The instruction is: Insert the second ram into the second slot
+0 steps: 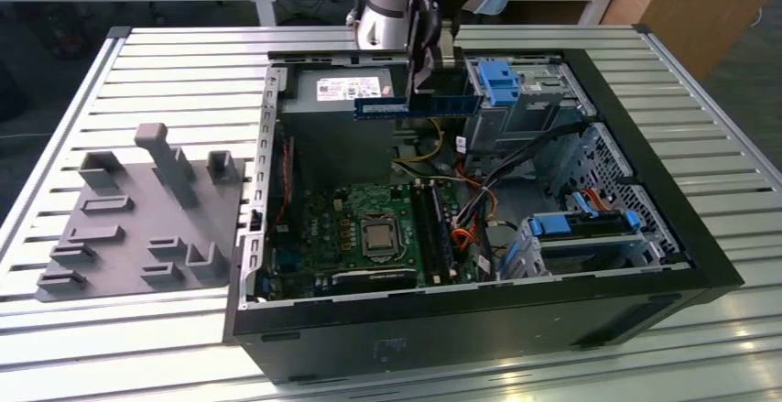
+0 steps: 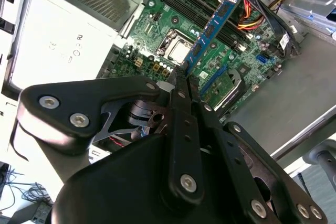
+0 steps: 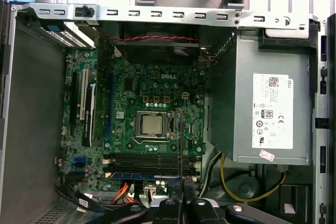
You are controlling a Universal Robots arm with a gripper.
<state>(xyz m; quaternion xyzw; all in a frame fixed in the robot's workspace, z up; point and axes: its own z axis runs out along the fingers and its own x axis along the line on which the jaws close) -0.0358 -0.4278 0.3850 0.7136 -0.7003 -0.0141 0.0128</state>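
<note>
gripper [image 2: 185, 74] pinched tight on the middle of the second ram [image 2: 212, 27], fingers [image 2: 181, 119] flat on both faces. the ram sticks out on both sides of the tips. in the exterior view its long edge is level, in air above the far part of the open case [image 1: 489, 329], clear of the walls. power supply [image 1: 330, 86] is toward the exterior view's left, drive cage [image 1: 537, 100] toward its right. counts: one held ram, one blue strip [image 3: 134, 175] lying in the memory slot row, one cpu socket [image 3: 152, 124]. dark slots [image 3: 142, 161] beside that strip lie well below the held ram and nearer. orange and black cables [image 3: 123, 192] crowd the slot ends.
</note>
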